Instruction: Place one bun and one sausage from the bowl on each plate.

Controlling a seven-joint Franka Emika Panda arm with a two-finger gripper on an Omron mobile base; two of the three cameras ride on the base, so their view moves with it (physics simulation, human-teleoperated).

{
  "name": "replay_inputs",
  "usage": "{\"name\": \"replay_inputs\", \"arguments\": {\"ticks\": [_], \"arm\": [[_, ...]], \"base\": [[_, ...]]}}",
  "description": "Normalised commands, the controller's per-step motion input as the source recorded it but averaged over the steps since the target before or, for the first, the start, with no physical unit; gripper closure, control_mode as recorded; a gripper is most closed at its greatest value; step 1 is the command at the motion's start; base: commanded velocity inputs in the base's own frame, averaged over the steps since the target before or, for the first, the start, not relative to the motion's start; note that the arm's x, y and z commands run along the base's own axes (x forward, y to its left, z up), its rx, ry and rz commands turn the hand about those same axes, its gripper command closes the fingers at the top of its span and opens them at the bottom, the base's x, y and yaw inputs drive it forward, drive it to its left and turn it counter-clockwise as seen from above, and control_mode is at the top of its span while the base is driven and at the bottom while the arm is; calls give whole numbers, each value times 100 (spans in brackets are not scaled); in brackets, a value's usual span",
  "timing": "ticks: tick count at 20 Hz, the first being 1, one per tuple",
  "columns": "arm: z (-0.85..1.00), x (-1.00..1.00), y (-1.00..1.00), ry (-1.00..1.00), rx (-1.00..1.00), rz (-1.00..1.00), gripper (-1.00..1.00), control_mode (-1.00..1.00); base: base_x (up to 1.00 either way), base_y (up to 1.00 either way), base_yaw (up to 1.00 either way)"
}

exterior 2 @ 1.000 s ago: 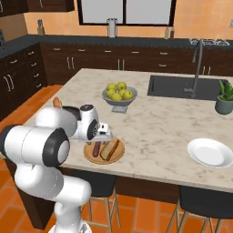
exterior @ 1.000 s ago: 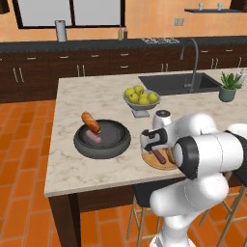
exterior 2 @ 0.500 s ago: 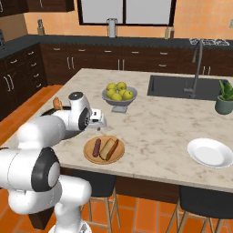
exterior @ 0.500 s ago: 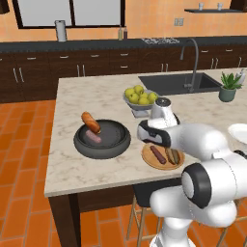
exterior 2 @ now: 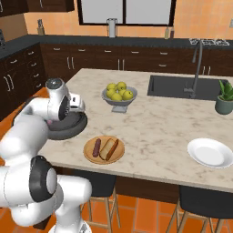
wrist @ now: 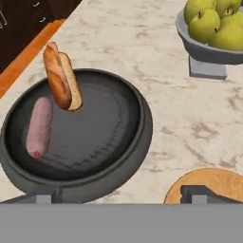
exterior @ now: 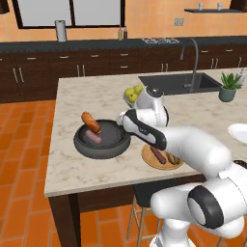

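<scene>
One bun (wrist: 62, 76) leans on the dark bowl's (wrist: 137, 137) rim, pink sausage (wrist: 39, 127) beside it; my claw (wrist: 121, 194) gapes wide, empty; bun looks soft, so grip mid-length, gently.

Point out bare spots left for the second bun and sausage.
The white plate is bare, with open counter between it and the wood plate. The wood plate already holds a bun and sausage. It is crowded around the bowl.

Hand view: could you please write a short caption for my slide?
Open gripper above the dark bowl, which holds one bun and one pinkish sausage; fruit bowl behind.
</scene>
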Motion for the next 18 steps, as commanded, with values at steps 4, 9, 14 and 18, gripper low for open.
{"name": "replay_inputs", "arguments": {"ticks": [4,9,14,18], "arm": [[55,65,92,1,12,6,-100,-100],[24,3,98,7,0,5,-100,-100],[-36,1,73,0,-5,4,-100,-100],[-14,26,-9,0,0,-6,-100,-100]], "base": [[0,0,0],[0,0,0],[0,0,0],[0,0,0]]}}
